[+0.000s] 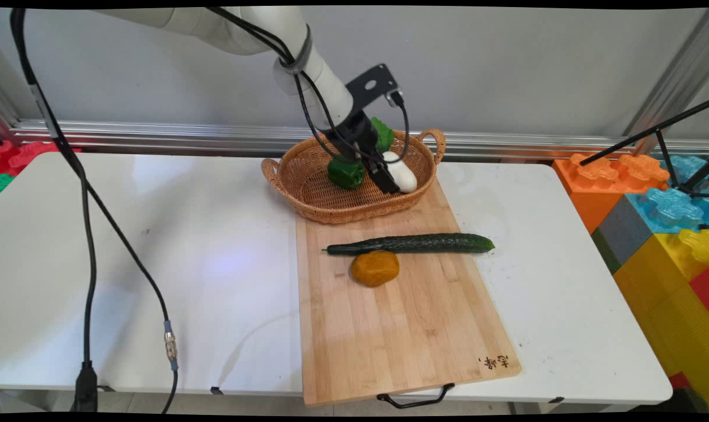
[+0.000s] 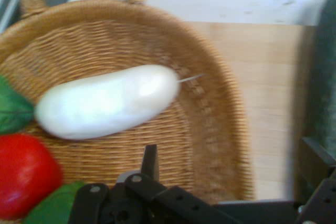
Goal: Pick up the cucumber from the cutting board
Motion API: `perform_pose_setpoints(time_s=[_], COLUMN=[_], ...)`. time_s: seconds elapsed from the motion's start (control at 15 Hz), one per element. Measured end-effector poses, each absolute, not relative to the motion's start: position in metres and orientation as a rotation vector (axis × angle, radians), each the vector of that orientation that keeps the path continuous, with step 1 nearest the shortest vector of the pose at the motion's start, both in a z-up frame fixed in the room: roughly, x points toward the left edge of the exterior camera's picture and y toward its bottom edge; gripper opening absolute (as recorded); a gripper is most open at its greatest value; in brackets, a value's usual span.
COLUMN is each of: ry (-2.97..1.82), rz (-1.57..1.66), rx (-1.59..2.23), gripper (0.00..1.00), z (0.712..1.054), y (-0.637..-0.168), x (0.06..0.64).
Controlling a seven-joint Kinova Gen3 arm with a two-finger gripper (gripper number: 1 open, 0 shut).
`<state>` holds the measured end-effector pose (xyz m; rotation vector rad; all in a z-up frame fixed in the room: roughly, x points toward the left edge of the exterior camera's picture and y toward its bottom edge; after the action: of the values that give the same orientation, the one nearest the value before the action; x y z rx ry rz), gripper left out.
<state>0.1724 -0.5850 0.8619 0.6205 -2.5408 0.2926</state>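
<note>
My gripper [image 1: 385, 174] reaches down into a woven basket [image 1: 307, 190] at the far end of a wooden cutting board [image 1: 407, 334]. In the hand view the gripper [image 2: 231, 156] is open, one finger [image 2: 150, 161] over the basket floor and the other outside the rim, with nothing between them. A white oblong vegetable [image 2: 107, 103] lies in the basket just beyond the fingers; in the main view the white vegetable [image 1: 404, 174] is at the gripper's right. A green pepper [image 1: 347, 172] sits at its left. A red tomato [image 2: 23, 174] and green leaves [image 2: 11, 109] also lie in the basket.
A long dark cucumber [image 1: 413, 243] lies across the board in front of the basket, with a round orange lump [image 1: 375, 268] just below it. Big coloured toy blocks [image 1: 659, 223] stand at the table's right. Black cables [image 1: 88, 246] hang at the left.
</note>
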Motion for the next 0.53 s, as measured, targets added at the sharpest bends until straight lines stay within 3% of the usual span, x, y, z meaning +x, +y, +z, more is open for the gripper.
perform_pose_setpoints(time_s=[0.53], ry=[-2.551], rz=[0.171], rx=[0.497], gripper=[1.0], z=[0.843], y=[-0.549], x=[0.132])
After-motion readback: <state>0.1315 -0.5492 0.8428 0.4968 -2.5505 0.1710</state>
